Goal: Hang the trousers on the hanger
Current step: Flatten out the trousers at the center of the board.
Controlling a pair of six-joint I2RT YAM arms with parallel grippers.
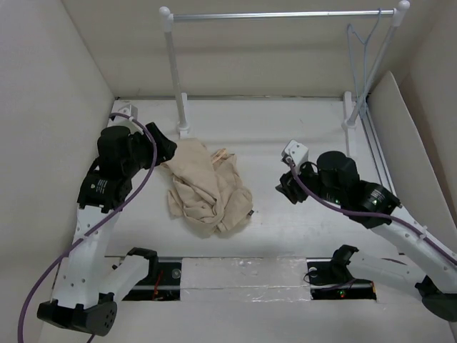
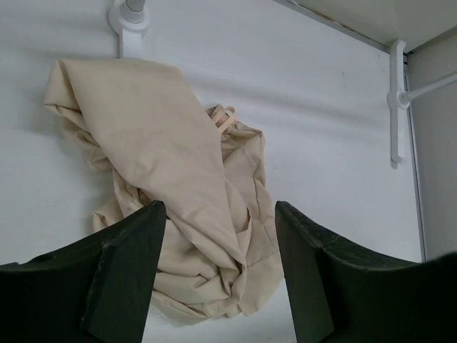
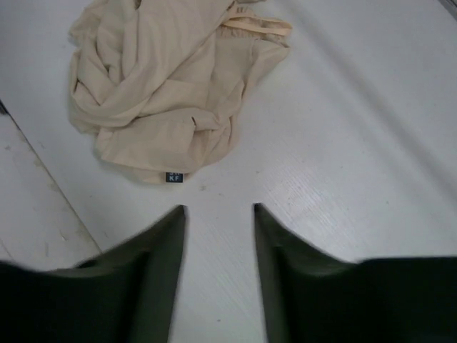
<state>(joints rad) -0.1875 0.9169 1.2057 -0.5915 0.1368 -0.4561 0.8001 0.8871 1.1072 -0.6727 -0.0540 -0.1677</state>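
Trousers (image 1: pixel 209 187): crumpled beige heap on white bench (image 1: pixel 300 128), centre-left, just in front of clothes rack (image 1: pixel 278 14) left post foot. Small dark tag (image 3: pixel 174 176) on the heap's edge nearest the right arm.
Hanger (image 1: pixel 363 53): pale wire, hooked over right end of rack's silver bar, well apart from trousers.
Left fingers (image 2: pixel 132 264): spread wide, holding nothing, over far end of heap; contact unclear.
Right fingers (image 3: pixel 161 250): apart, holding nothing, over bare bench just short of tag.
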